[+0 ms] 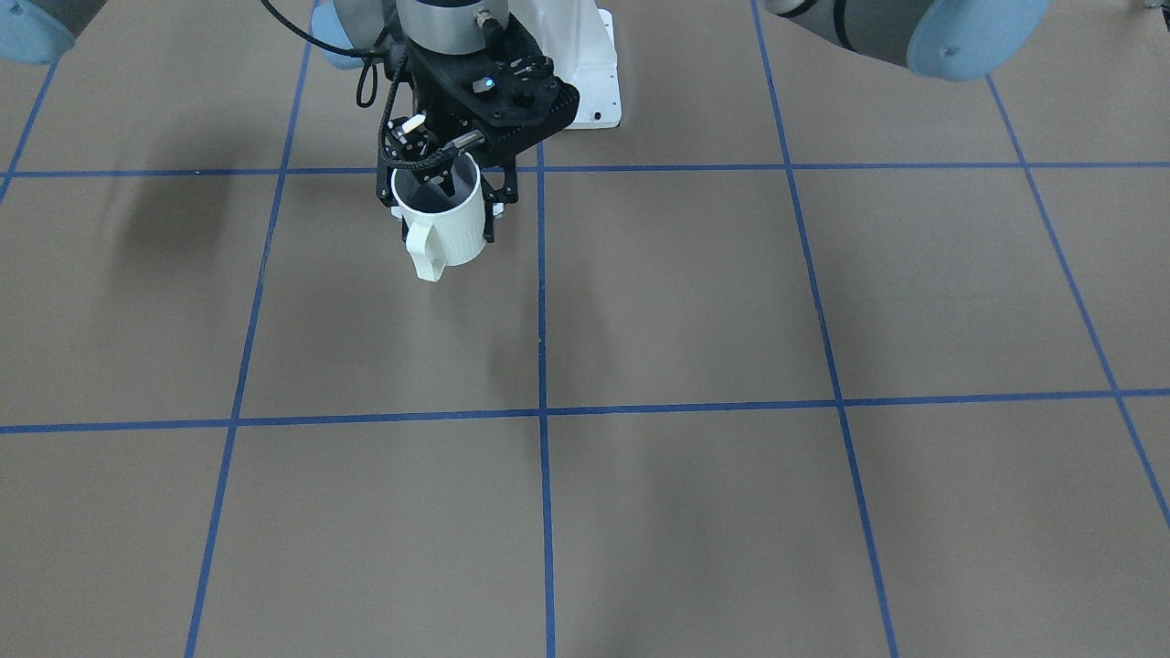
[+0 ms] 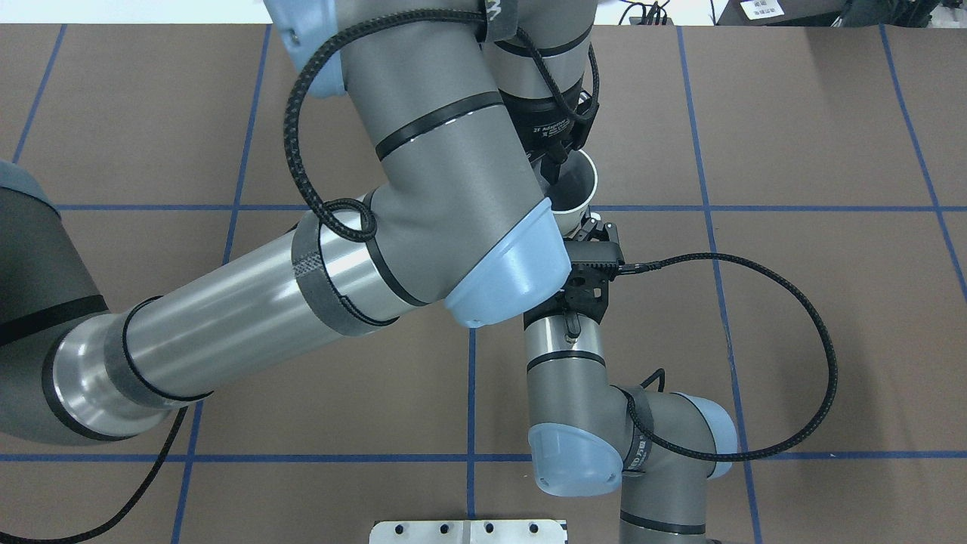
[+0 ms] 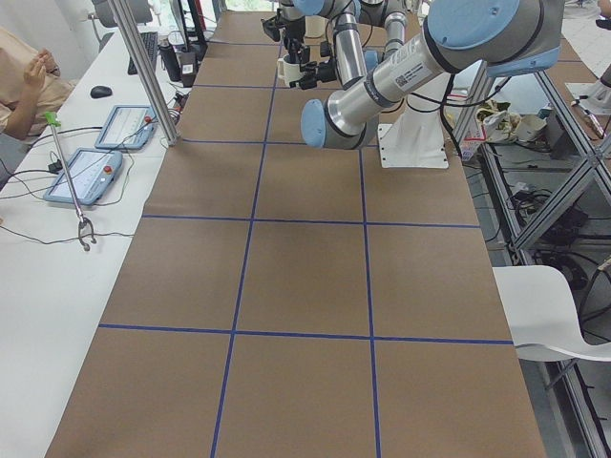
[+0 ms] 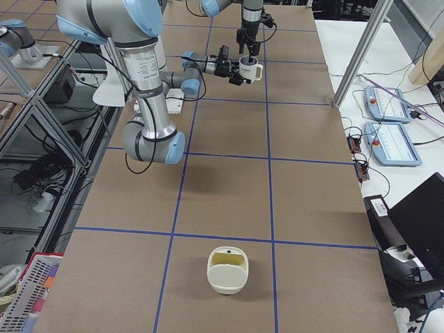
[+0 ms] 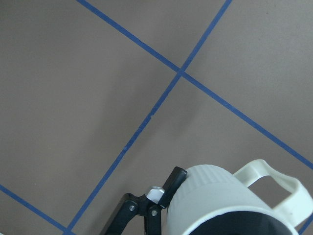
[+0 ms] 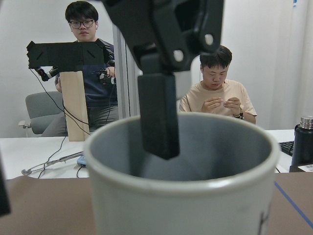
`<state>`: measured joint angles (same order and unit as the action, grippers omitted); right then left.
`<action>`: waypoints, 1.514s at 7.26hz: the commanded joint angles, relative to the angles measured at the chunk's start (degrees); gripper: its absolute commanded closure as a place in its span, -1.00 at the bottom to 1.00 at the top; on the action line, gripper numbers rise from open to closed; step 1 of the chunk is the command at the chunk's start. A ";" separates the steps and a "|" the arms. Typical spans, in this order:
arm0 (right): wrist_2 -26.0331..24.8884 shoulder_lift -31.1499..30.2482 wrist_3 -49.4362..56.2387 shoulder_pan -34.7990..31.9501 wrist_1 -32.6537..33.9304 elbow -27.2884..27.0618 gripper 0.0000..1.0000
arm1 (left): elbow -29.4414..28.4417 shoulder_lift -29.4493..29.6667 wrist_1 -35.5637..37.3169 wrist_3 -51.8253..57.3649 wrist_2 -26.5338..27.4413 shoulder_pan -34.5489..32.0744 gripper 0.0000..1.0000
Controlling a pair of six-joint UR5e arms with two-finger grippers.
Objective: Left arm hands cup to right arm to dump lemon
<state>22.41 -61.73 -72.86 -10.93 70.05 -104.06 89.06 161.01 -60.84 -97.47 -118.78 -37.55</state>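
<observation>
A white cup [image 1: 452, 228] hangs mouth-up above the brown counter [image 1: 686, 302], its bottom out of sight. On the right arm [image 2: 566, 378], the right jaws pinch its sides. One finger [image 6: 157, 122] from the left arm [image 2: 249, 302] dips inside; the left jaws do not grip yet. Far off sits a white tub [image 4: 227, 269], yellowish inside.

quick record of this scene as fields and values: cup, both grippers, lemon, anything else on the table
cup: white mug, upright, held above the table, handle toward the operators' side
left gripper: comes down from above, one finger inside the cup, the other against its outer wall, not yet pinching it
right gripper: level, from the robot's side, fingers flank the cup body; grip unclear
lemon: not visible in any view
other: white container, yellowish inside, on the table toward its right end
</observation>
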 commanded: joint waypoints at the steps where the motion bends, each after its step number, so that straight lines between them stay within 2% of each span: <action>1: 0.00 0.03 0.00 0.03 0.00 -0.09 0.34 | 0.06 0.09 0.02 0.00 0.04 0.20 -0.12; 4: 0.00 -0.06 0.09 -0.05 0.00 -0.36 0.34 | 0.14 0.01 0.02 0.00 0.13 0.37 0.03; 10: 0.26 -0.06 0.00 -0.05 -0.09 -0.44 0.34 | 0.15 0.09 0.02 0.00 0.13 0.64 0.18; 11: 0.26 -0.06 0.00 -0.05 -0.17 -0.45 0.34 | 0.15 0.09 0.02 0.00 0.13 0.64 0.32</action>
<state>22.64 -61.79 -72.85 -10.99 69.95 -104.47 89.21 161.10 -60.82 -97.47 -118.65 -36.97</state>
